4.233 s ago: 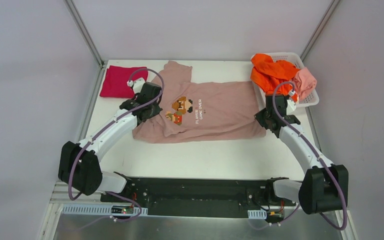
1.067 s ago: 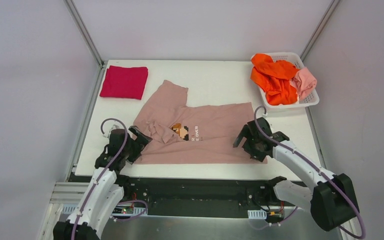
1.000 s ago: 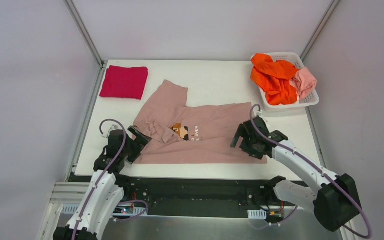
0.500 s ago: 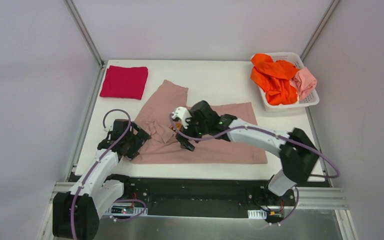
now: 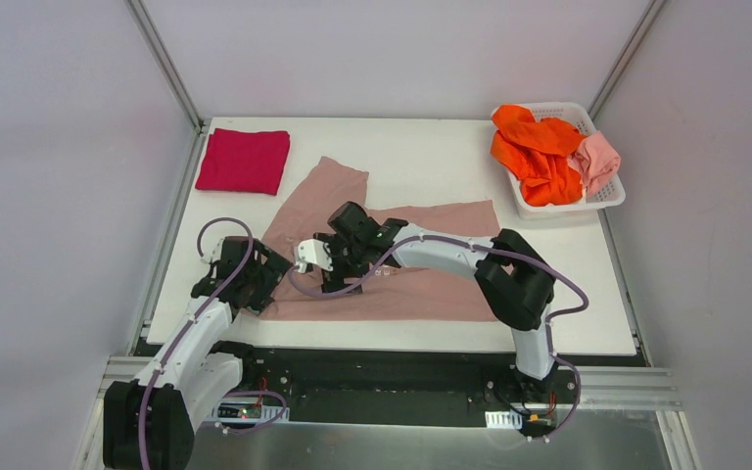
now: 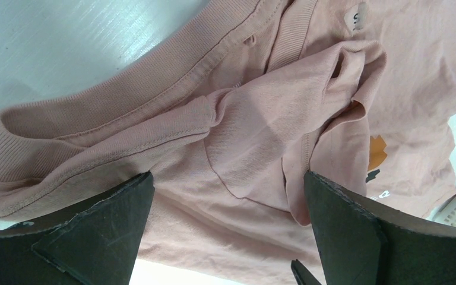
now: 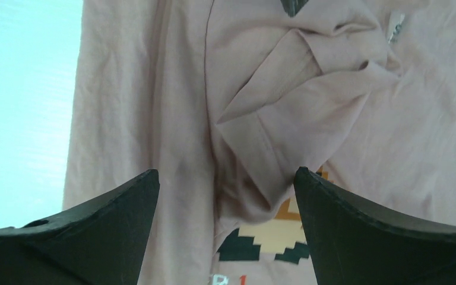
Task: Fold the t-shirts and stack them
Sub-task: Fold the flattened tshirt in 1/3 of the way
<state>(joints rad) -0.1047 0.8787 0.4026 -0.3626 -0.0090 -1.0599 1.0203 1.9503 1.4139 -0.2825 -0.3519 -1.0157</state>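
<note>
The dusty-pink t-shirt (image 5: 431, 286) lies across the middle of the table, its near-left part bunched into folds. My left gripper (image 5: 258, 281) is open at the shirt's near-left corner, and its wrist view shows the collar and a crumpled sleeve (image 6: 255, 119) between the spread fingers (image 6: 228, 178). My right gripper (image 5: 335, 272) reaches across the shirt, open, over a folded-over sleeve (image 7: 285, 77) beside the pixel print (image 7: 279, 237). Neither gripper holds cloth. A crimson t-shirt (image 5: 243, 162) lies folded at the back left.
A white lattice basket (image 5: 602, 196) at the back right holds an orange t-shirt (image 5: 534, 147) and a salmon-pink one (image 5: 599, 162). Bare white table (image 5: 421, 162) shows behind the pink shirt. The right arm stretches over the shirt's middle.
My right arm has swung from the shirt's right hem across to the crumpled sleeve near the print. The left gripper has moved nearer and lower, to the near-left corner.
</note>
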